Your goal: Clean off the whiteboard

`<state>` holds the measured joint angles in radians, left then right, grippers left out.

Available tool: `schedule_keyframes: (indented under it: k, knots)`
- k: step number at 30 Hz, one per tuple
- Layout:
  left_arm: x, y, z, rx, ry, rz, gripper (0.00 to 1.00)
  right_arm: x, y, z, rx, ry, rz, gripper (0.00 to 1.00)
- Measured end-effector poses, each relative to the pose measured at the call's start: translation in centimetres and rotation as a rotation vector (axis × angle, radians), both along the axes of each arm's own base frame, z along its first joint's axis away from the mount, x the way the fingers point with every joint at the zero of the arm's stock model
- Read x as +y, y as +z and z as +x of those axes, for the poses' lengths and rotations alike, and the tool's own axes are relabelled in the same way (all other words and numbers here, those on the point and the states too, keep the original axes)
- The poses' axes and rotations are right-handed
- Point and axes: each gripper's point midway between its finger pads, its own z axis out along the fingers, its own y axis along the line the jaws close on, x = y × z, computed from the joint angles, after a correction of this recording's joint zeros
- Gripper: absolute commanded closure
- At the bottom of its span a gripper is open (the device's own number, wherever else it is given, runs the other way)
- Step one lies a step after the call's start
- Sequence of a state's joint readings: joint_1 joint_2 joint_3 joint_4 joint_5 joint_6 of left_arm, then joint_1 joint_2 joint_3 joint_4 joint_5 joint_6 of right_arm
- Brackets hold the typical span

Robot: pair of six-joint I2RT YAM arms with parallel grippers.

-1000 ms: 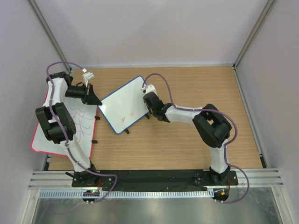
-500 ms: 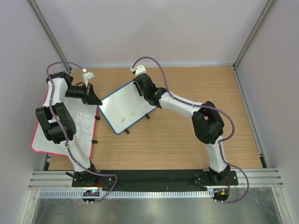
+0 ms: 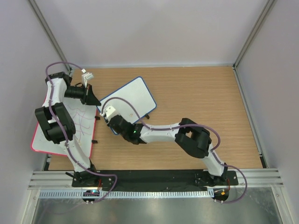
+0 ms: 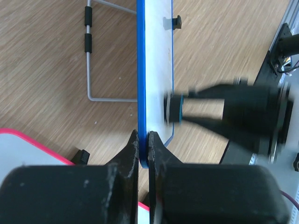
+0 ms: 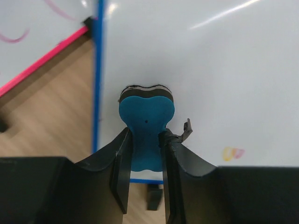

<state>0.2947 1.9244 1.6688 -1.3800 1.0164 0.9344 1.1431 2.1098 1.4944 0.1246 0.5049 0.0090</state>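
one whiteboard [image 3: 133,95], one pink-framed board [image 3: 84,126], one eraser [image 5: 145,112]; left claw [image 4: 143,140] pinches whiteboard's frame, right claw [image 5: 145,135] clamps eraser, its arm hiding whiteboard's near corner.

Left arm [image 3: 56,119] is folding back on itself at the left side, its gripper [image 4: 143,137] pinching the whiteboard's [image 4: 156,56] blue edge between nearly closed fingers. Right arm [image 3: 163,130] is stretching low and leftward, elbow bent, its gripper [image 5: 145,135] clamping a blue eraser [image 5: 146,112].
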Motion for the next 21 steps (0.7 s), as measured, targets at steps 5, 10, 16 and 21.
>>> schedule_keyframes:
  k: [5,10,16,21]
  knots:
    - [-0.1,0.1,0.1,-0.017,-0.007,-0.008,1.0,3.3,-1.8,-4.4,0.029,0.105,0.015,0.99]
    - [-0.5,0.2,0.5,-0.04,-0.017,-0.016,1.0,2.4,-1.9,-3.5,0.058,0.075,0.058,0.99]
    - [-0.9,0.3,0.5,-0.043,-0.025,-0.02,1.0,-3.9,-2.4,0.5,0.08,-0.068,0.073,0.99]
    - [-0.8,0.2,0.5,-0.04,-0.025,-0.013,1.0,-9.6,-3.0,5.0,0.078,-0.221,0.069,0.99]
